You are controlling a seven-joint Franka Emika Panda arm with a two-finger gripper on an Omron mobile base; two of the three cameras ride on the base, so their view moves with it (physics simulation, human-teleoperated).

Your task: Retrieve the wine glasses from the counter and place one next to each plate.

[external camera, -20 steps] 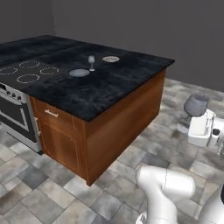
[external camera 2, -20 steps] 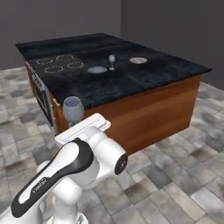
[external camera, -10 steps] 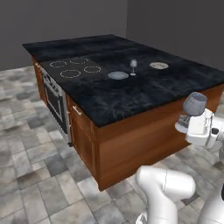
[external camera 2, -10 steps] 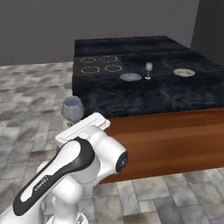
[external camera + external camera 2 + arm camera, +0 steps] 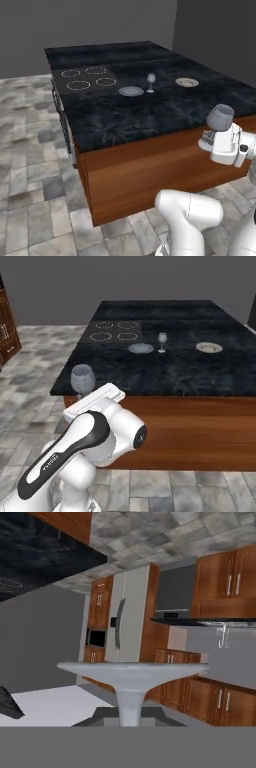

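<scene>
The gripper (image 5: 218,136) carries one wine glass (image 5: 220,118) upright, clamped by its stem, with the rounded bowl standing clear above the white hand. In the left base view this held glass sits at the right edge of the picture, level with the near rim of the black-topped island (image 5: 115,125); in the right base view the same glass (image 5: 82,379) shows at the left, just in front of the island's near left corner (image 5: 60,388) and above the arm's white wrist plate. In the hand view the glass's round foot (image 5: 132,670) spreads across the middle of the picture (seen edge-on, with the stem dropping toward the bottom), and the finger tips themselves are hidden, so the clamp is read from the base views. Behind the foot stand a steel refrigerator (image 5: 127,619) and brown wall cabinets (image 5: 225,582). On the island top, a second wine glass (image 5: 151,82) stands upright just beside the grey-blue plate (image 5: 131,91), on that plate's right side in both base views (image 5: 162,341). The beige plate (image 5: 187,82) lies farther right, well apart from the grey-blue plate, with bare black surface around it. Four white burner rings (image 5: 89,78) mark the far left part of the top. The island's brown wooden side (image 5: 190,431) faces the robot, over grey stone floor tiles (image 5: 35,210).
</scene>
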